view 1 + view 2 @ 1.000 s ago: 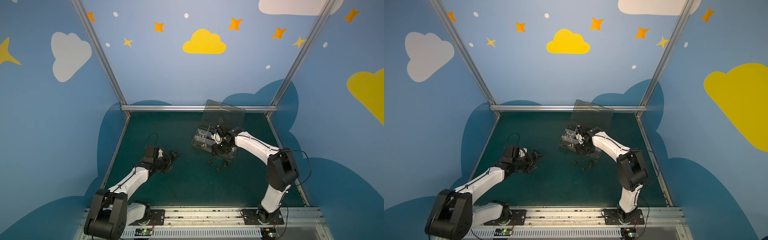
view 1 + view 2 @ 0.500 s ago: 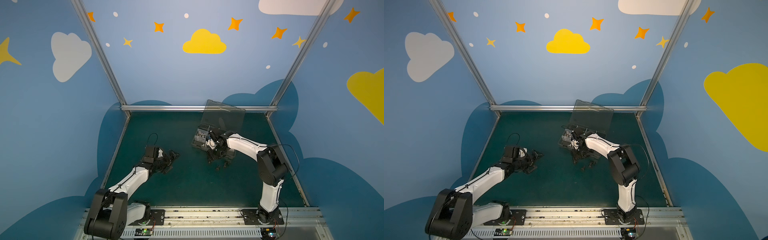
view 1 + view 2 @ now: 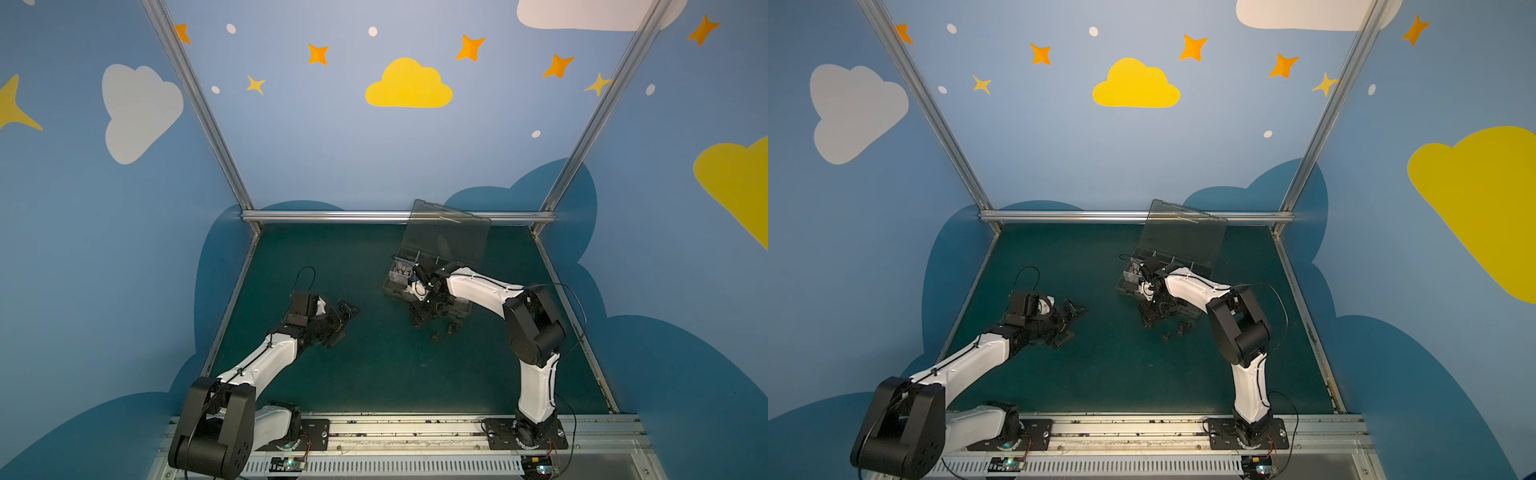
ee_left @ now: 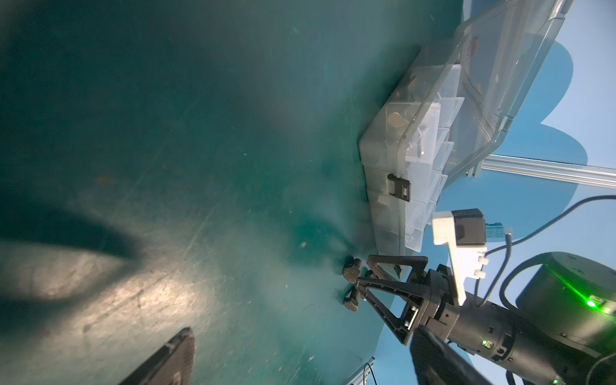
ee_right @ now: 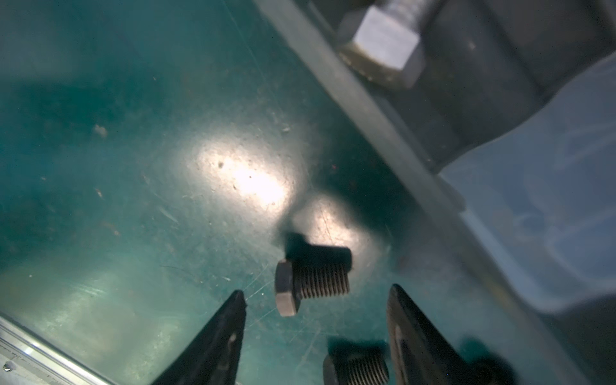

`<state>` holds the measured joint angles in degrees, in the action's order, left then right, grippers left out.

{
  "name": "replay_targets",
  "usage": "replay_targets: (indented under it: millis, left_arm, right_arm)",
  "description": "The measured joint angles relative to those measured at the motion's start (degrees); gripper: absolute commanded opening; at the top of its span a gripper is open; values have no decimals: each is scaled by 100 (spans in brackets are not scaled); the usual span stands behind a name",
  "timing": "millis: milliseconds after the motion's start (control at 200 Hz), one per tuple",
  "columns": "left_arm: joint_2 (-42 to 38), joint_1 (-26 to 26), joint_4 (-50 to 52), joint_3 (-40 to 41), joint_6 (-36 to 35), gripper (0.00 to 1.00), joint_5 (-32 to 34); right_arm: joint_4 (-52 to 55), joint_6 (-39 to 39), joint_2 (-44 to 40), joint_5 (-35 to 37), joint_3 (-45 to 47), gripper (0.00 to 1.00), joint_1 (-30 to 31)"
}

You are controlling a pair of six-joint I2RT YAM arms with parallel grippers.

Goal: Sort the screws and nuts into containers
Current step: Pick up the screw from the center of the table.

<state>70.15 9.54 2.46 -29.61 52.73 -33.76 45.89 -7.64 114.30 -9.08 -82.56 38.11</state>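
Observation:
The clear organizer box [image 3: 392, 286] [image 3: 1126, 286] stands mid-table with its lid [image 3: 444, 237] raised. My right gripper [image 3: 417, 322] [image 5: 316, 290] is open, low over the mat just in front of the box. A short black screw [image 5: 311, 283] lies on the mat at its fingertips, and another [image 5: 356, 370] lies between the fingers [image 5: 413, 336]. Both screws [image 4: 351, 268] also show in the left wrist view. A silver hex bolt [image 5: 383, 50] rests inside a compartment. My left gripper [image 3: 347, 326] [image 4: 300, 350] is open and empty, far left of the box. I cannot make out any nuts.
More small dark pieces [image 3: 451, 329] lie on the green mat [image 3: 374, 374] beside the right gripper. An aluminium rail [image 3: 395, 216] bounds the back, and blue walls enclose the sides.
My right gripper has come from over the box down to the mat in front of it, with its jaws a little wider. The left arm has not moved.

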Motion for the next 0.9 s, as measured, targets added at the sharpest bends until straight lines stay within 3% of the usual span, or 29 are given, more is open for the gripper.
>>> replay_targets:
  millis: [901]
  left_arm:
    - [-15, -4, 24, 0, -22, 100, 2]
  right_arm:
    - [-35, 81, 284, 133, -166, 64, 101]
